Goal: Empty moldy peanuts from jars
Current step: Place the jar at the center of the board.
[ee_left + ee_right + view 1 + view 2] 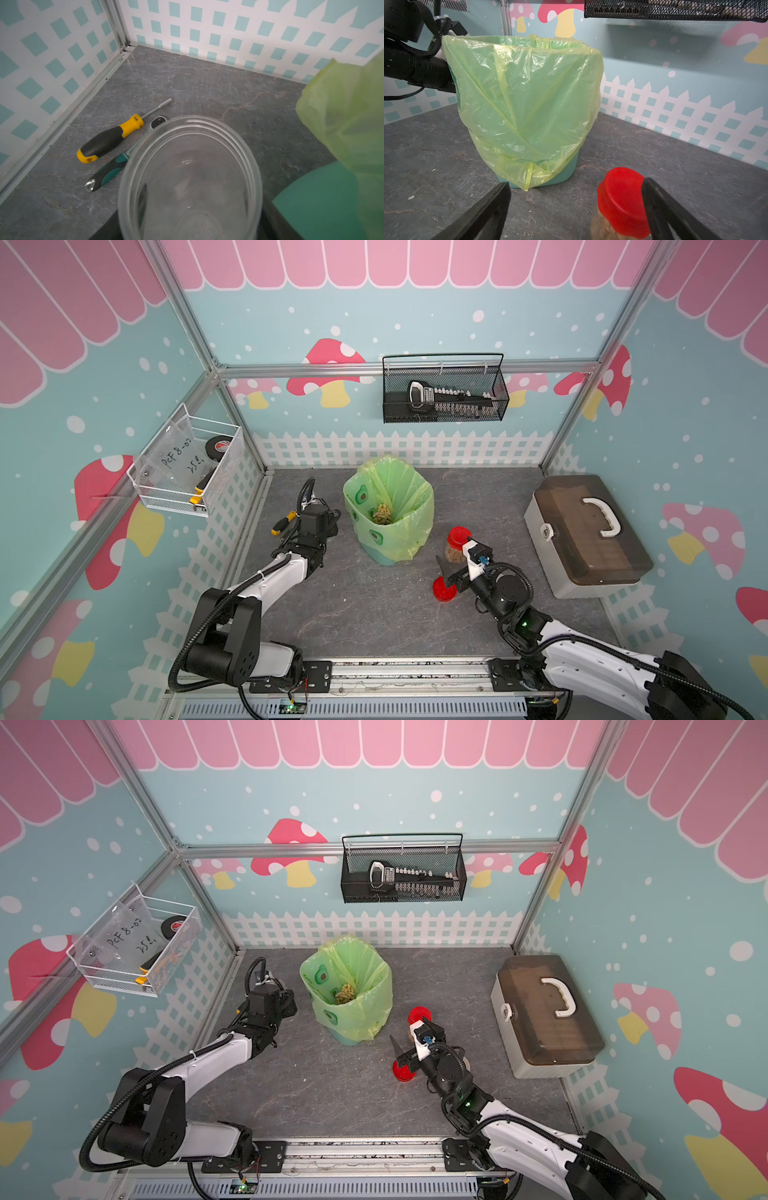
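We see the bin (562,176), lined with a green bag (415,497), standing on the table (374,614), and a heap of peanuts (382,513) lies at its bottom. The left claw (192,214) is clamped on an empty jar (189,166), clear and lidless, held just beside the bin's wall on the left arm's side, with its mouth turned toward the wrist camera. Beyond that jar, farther from the bin, a screwdriver (110,139) and a ratchet (108,172) lie side by side. On the bin's other side, nearby, the right claw (576,185) stands wide open with its fingers (660,207) either side of a red-lidded jar (623,201), which stands on the table with more peanuts inside. One finger sits at the lid's edge; we cannot tell whether it touches. A loose red lid (444,589) lies flat, farther from the bin than that jar. A toolbox (586,531) sits well apart from the bin, beyond the right arm.
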